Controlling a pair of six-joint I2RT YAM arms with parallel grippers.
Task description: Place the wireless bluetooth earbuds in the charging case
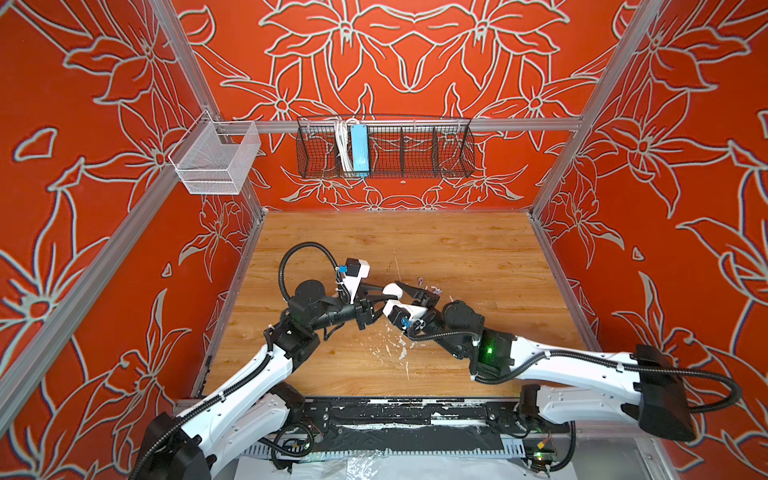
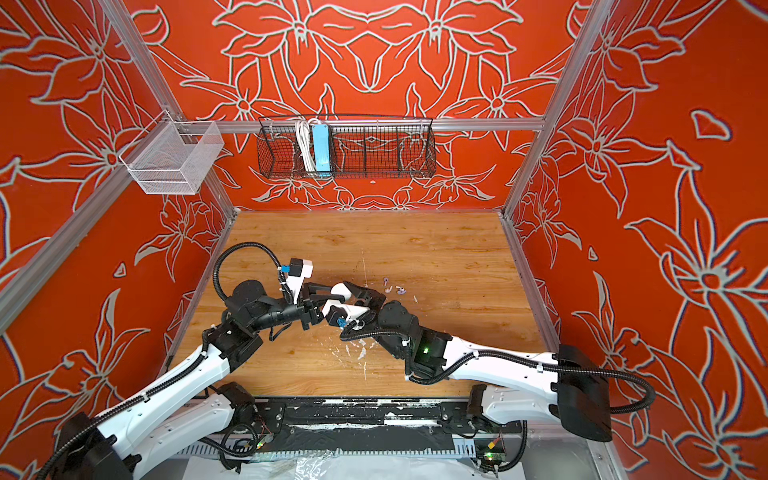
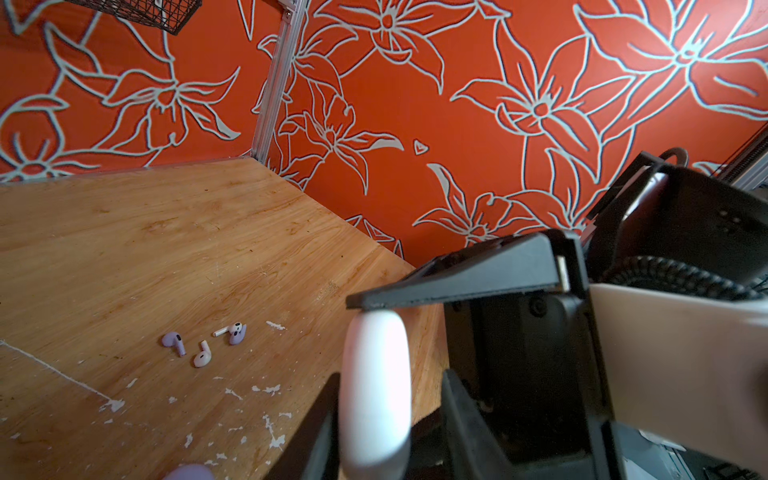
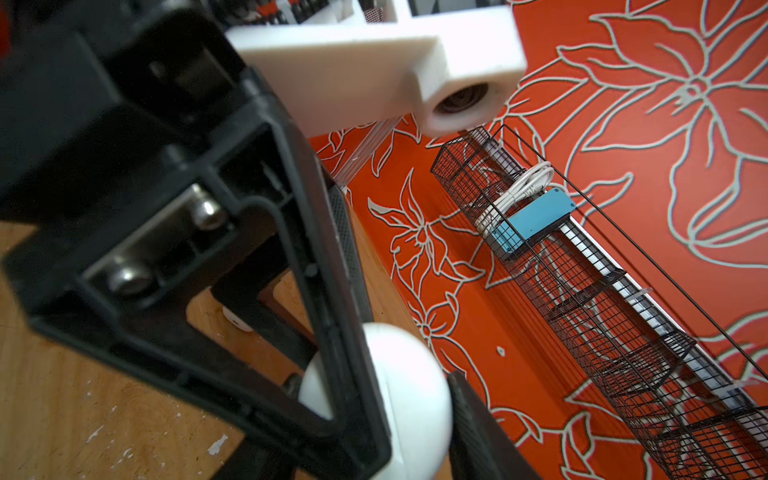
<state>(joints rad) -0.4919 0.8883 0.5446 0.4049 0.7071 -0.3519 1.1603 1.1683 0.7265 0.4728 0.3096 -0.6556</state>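
The earbuds (image 3: 202, 356) lie loose on the wooden table (image 1: 457, 249), a little right of its middle and just right of the grippers. The left wrist view shows four tiny stemmed buds in a close cluster. Two are lavender, one is cream and one is white with dark spots on its head, and the white one touches a lavender one. None is in the charging case (image 1: 392, 289).

The case is a smooth, rounded white pebble with its lid closed, held off the table at the middle where the two grippers meet. The right gripper (image 1: 402, 291) points left and clamps it at a middling spread, with one finger flat against its end. The left gripper (image 3: 390, 376) points right with its fingers set narrowly either side of the case. A sliver of wood shows beside one finger, so I cannot tell whether it grips.

Both arms reach in from the near edge with elbows bent outward and forearms angled inward. White paint flecks (image 1: 395, 349) lie nearer, below the wrists.
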